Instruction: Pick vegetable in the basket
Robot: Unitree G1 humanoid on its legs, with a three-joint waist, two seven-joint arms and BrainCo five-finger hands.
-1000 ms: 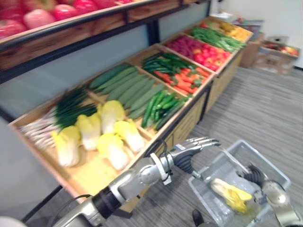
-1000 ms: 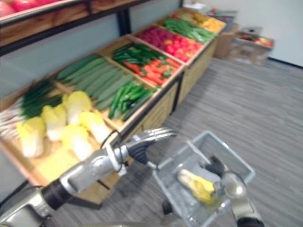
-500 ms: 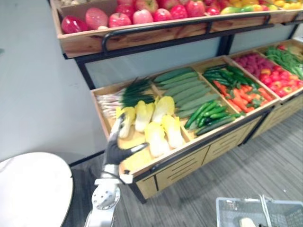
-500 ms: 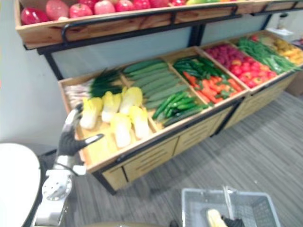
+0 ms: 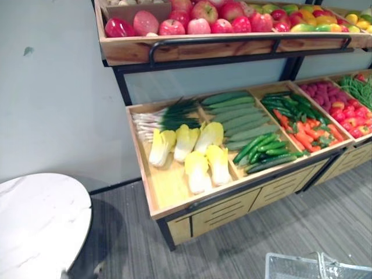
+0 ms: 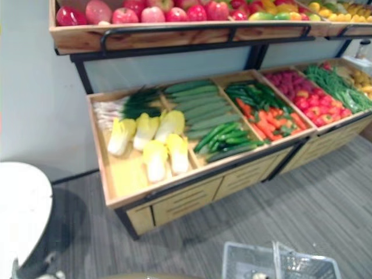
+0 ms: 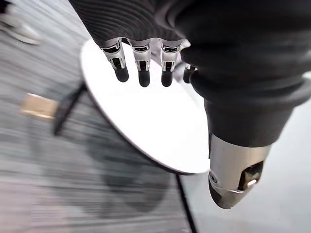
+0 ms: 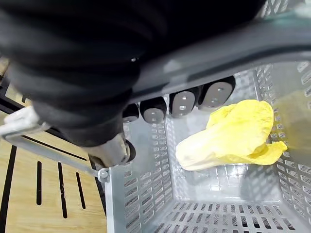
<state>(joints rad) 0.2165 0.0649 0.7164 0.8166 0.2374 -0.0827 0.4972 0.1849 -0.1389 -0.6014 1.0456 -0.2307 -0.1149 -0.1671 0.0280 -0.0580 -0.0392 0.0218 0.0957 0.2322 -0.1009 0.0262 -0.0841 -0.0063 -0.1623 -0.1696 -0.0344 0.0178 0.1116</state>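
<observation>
A yellow napa cabbage [image 8: 233, 133] lies on the floor of the grey mesh basket [image 8: 141, 194]. My right hand [image 8: 182, 103] is shut on the basket's grey handle [image 8: 233, 53], fingers curled round it above the cabbage. The basket's rim [image 5: 290, 268] shows at the bottom right of the eye views. Several more napa cabbages [image 5: 197, 157] lie in the leftmost wooden bin of the stand. My left hand [image 7: 141, 63] hangs open with nothing in it, above the edge of a white round table [image 7: 155, 126].
The stand's lower tier also holds green onions [image 5: 168, 116], cucumbers [image 5: 232, 113], and peppers with carrots [image 5: 296, 119]. Apples [image 5: 197, 17] fill the upper shelf. The white round table [image 5: 35, 221] stands at the lower left. Grey carpet lies before the stand.
The camera has swung. My left hand, raised at the cabbage bin's front corner half a second ago, has dropped down beside the white table. The right hand keeps the basket handle.
</observation>
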